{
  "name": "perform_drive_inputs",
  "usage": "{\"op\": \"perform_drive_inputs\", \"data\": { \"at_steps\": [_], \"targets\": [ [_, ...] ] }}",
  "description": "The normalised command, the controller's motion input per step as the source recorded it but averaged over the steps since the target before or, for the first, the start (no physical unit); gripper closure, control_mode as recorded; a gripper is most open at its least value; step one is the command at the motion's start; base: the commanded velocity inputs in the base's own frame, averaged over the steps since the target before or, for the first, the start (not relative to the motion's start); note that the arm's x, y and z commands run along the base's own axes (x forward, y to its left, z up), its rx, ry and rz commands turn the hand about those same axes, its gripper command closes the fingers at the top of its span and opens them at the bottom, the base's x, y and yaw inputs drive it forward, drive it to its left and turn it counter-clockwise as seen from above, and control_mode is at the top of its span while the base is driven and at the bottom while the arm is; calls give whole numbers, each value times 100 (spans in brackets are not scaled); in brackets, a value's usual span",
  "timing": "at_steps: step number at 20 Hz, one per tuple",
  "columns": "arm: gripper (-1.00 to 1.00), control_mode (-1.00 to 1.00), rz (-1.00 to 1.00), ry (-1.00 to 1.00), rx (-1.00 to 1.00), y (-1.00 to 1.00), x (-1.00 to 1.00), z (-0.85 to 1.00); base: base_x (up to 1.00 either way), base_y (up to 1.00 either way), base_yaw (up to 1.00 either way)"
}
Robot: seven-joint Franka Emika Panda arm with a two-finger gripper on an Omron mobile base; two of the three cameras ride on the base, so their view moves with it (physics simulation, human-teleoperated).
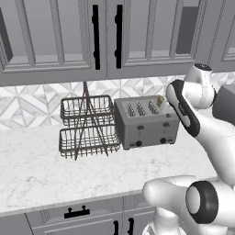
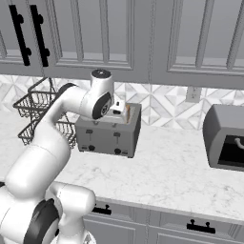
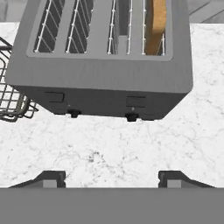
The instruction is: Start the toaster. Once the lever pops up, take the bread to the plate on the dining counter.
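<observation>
- The two dark finger tips (image 3: 50,178) stand far apart at the bottom of the hand view, released, with nothing between them but bare marble.
- The gripper (image 3: 111,179) looks down on the worktop (image 3: 109,148), in front of the toaster and above it.
- Just beyond the tips stands the toaster (image 3: 105,78), a grey metal box with four slots on top.
- On its front face there are two dark lever tabs; the lever (image 3: 135,101) on the side of the bread sits high on the face, and two small black knobs (image 3: 131,117) are at the lower edge.
- The bread (image 3: 156,24) stands upright in the end slot and rises out of the top of the toaster.
- In the left base view the bread (image 1: 160,101) is a small tan piece in the slot nearest to the arm, partly hidden by the arm.
- Beside the toaster, on the other end, stands a two-tier dark wire basket rack (image 1: 87,126), close to the toaster wall.
- Farther along the worktop, well apart, a grey appliance (image 2: 226,138) with a dark front stands.
- Grey wall cabinets (image 1: 55,36) hang above.
</observation>
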Motion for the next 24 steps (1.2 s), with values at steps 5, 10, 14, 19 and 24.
{"op": "perform_drive_inputs", "data": {
  "at_steps": [5,10,14,19,24],
  "targets": [
    [100,-100,0,-1,0,-4,25,-8,0,0,0],
    [100,-100,0,-3,0,-11,74,-11,0,0,0],
    [100,-100,-10,0,-5,-17,82,-36,0,0,0],
    [100,-100,-2,-4,-2,-8,23,-35,0,0,0],
    [100,-100,-3,-1,-1,-19,-6,-61,0,0,0]
  ]
}}
